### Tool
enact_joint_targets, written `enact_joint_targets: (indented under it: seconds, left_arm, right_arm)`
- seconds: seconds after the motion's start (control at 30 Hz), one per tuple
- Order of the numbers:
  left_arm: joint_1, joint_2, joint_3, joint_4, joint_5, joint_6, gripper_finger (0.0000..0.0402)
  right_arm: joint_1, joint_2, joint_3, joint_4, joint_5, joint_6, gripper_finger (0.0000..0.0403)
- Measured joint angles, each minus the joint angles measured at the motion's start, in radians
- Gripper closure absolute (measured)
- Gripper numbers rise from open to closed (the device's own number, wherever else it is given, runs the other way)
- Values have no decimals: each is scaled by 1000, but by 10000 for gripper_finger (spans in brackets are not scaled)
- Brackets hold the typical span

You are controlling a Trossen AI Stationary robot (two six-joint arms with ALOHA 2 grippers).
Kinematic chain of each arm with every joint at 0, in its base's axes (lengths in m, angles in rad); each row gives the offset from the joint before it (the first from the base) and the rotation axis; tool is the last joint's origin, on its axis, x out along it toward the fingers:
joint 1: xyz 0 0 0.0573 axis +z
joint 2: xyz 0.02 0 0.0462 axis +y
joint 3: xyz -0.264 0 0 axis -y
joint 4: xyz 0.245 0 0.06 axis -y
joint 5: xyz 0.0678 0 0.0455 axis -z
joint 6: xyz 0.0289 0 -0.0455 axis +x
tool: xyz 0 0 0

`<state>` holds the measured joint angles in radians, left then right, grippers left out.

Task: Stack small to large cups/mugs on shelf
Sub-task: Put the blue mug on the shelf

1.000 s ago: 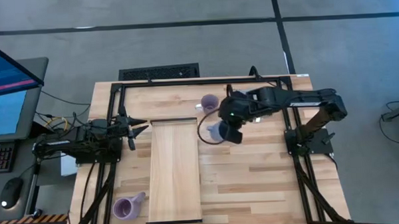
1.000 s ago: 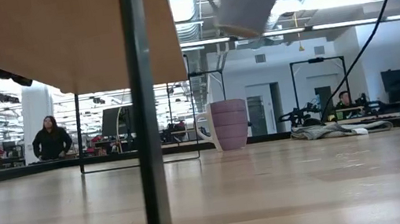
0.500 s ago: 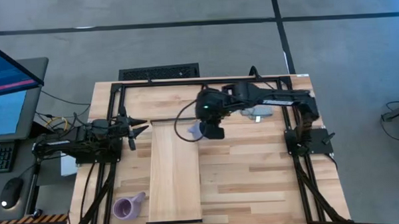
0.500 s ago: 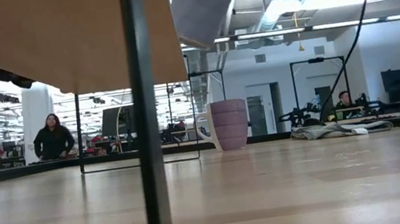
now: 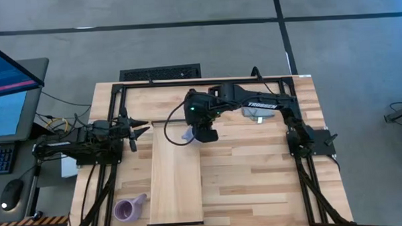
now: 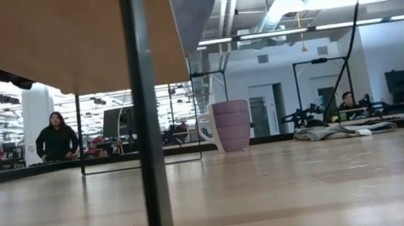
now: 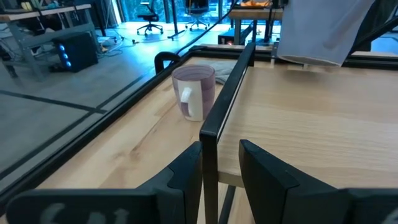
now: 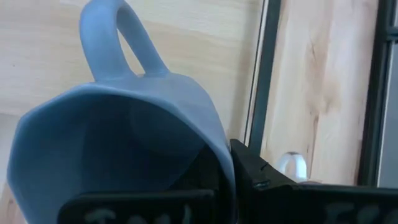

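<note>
Pinched on the rim of a blue-grey ceramic mug with a loop handle (image 8: 118, 162), the right gripper (image 5: 203, 130) has one dark finger (image 8: 273, 186) on the outside of the wall and carries the mug in the air (nothing touches its base in the low view). In the high view the mug hangs over the far end of the long pale wooden shelf board (image 5: 175, 181), near that end's thin dark edge. A lavender mug (image 6: 228, 126) stands upright on the striped butcher-block tabletop (image 5: 257, 171) behind it, beside a grey folded cloth (image 6: 339, 131). Another purple mug (image 5: 127, 209) sits off the shelf's near left corner. Spread jaws mark the left gripper (image 5: 136, 129), waiting at the table's left edge, pointed at the shelf's far end.
</note>
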<state>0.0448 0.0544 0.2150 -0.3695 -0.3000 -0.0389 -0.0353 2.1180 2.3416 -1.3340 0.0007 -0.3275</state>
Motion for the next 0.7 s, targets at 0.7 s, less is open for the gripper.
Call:
enact_joint_targets:
  seconds: [0.7]
  left_arm:
    - [0, 0, 0, -8, 2, -11, 303]
  right_arm:
    - [-17, 31, 2, 48, -37, -11, 374]
